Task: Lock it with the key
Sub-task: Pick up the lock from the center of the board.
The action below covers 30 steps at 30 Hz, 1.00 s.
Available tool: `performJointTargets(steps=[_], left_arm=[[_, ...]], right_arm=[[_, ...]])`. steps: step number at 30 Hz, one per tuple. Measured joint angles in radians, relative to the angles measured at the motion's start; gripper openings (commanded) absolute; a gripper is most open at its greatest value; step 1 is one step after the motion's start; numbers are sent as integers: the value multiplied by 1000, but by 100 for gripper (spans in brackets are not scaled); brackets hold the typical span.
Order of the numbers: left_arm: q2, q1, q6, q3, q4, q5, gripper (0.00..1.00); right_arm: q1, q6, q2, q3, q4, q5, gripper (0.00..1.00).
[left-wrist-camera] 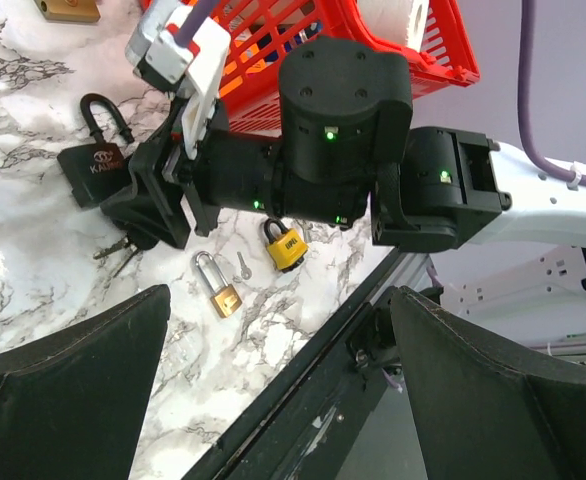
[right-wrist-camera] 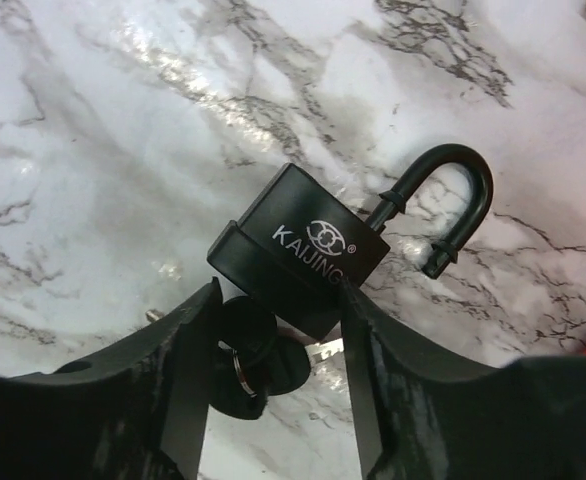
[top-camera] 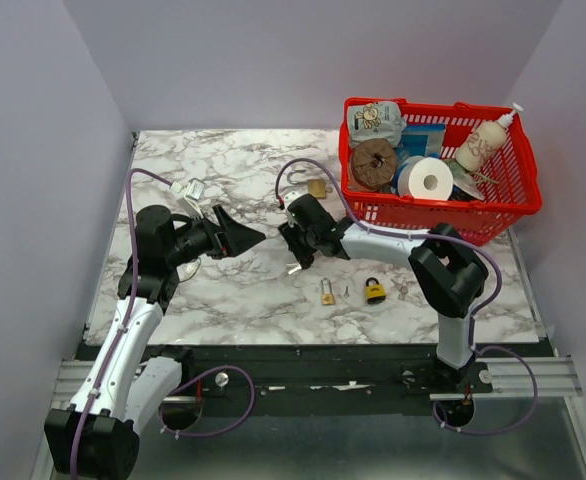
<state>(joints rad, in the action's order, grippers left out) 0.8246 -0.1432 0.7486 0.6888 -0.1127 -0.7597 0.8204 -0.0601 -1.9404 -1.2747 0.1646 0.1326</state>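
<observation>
Top external view, right arm: from its base at lower right it rises, bends, and reaches to the left across the table (top-camera: 233, 170). The right claw (top-camera: 291, 245) sits low at the centre of the frame.
Top external view, left arm: it rises from lower left, and the forearm is level and points to the right. The left claw (top-camera: 251, 237) hangs over the table, near the right claw but apart from it.
Right claw state: about half open, and opening. In the right wrist view its two fingers stand apart around the key end of the black padlock (right-wrist-camera: 298, 245).
Left claw state: wide, holding nothing. In the left wrist view its fingers (left-wrist-camera: 83, 380) stand far apart at the lower corners.
Black padlock: lies on the marble at the centre of the right wrist view, with the open shackle (right-wrist-camera: 463, 190) toward upper right.
Key (right-wrist-camera: 258, 345): it has a black head and sits at the padlock's bottom, between the right fingers.
Other locks: the brass padlock (top-camera: 327, 292) and the yellow padlock (top-camera: 375, 291) lie below the right forearm, apart from each other.
Red basket (top-camera: 513, 215): upper right.
</observation>
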Motion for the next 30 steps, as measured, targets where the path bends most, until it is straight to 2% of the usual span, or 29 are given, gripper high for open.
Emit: performJointTargets(steps=[1, 2, 5, 14, 20, 30], left_arm=[[1, 0, 0, 0, 0, 0, 99], [1, 0, 0, 0, 0, 0, 99], [1, 0, 0, 0, 0, 0, 99], [0, 0, 1, 0, 17, 5, 99], [-5, 0, 2, 0, 21, 18, 99], [-26, 0, 2, 0, 19, 34, 99]], right_arm=[[7, 5, 3, 8, -6, -3, 71], [12, 5, 7, 13, -8, -5, 83], [17, -11, 29, 31, 0, -12, 97], [22, -169, 69, -14, 77, 92, 100], [21, -274, -7, -132, 155, 133, 100], [22, -356, -130, -196, 243, 149, 99]])
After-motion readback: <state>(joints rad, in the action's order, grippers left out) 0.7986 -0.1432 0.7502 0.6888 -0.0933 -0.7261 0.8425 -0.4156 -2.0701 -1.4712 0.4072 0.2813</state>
